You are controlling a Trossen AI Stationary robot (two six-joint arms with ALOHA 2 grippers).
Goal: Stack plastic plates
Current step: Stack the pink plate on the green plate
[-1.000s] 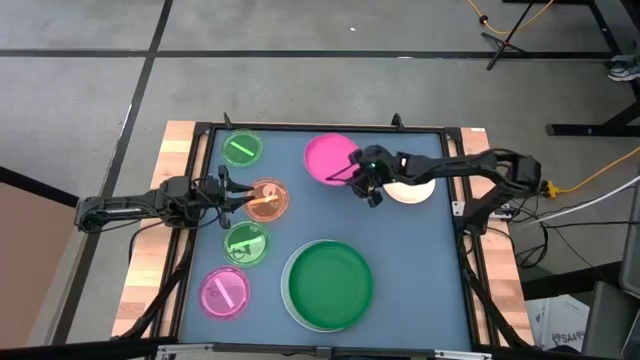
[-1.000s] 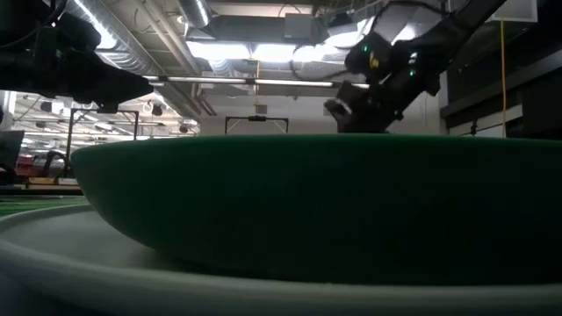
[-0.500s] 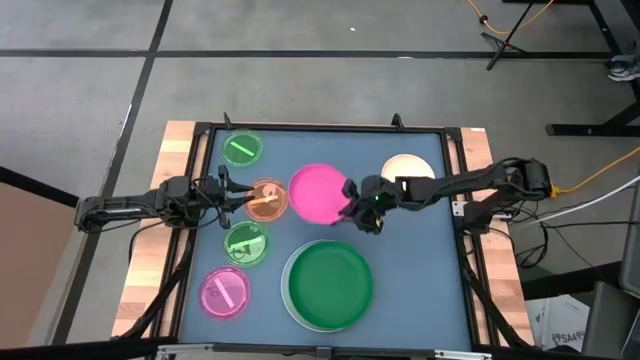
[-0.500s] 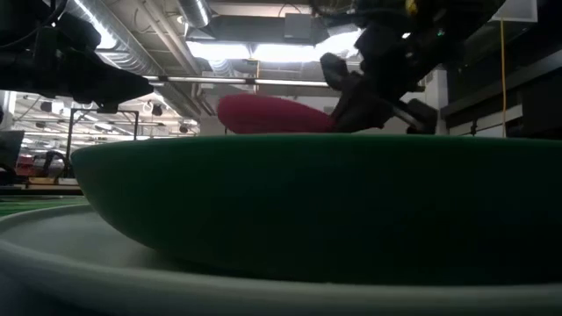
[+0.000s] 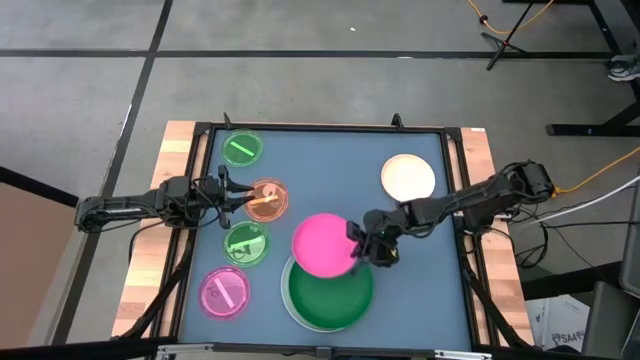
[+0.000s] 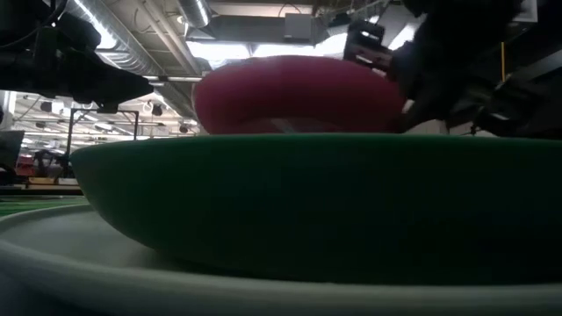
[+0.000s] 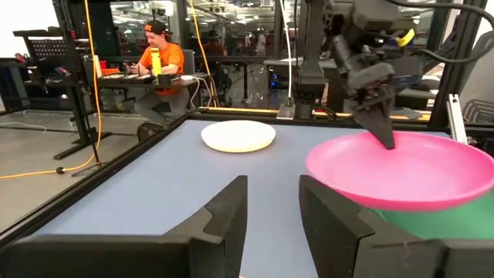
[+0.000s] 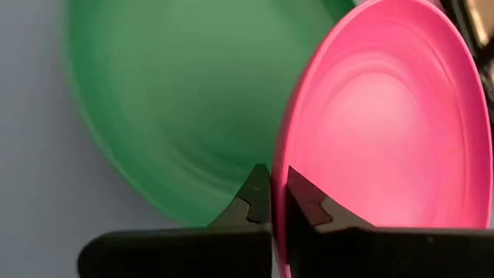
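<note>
**Pink plate held over the green one**

The right arm reaches in low from the bench's right edge, its gripper [image 5: 363,245] clamped on the right rim of the pink plate [image 5: 324,244]. The plate hangs clear of the bench, overlapping the far rim of the dark green plate [image 5: 330,288], which sits nested in the white plate [image 5: 286,300] at the near middle.

The left arm lies stretched along the left side, its gripper [image 5: 237,194] with fingers apart just left of the orange plate [image 5: 266,200].

The cream plate [image 5: 408,177] lies far right. One clear green plate [image 5: 241,149] lies far left, another [image 5: 246,242] near the orange one, and the magenta plate [image 5: 225,293] near left.
</note>
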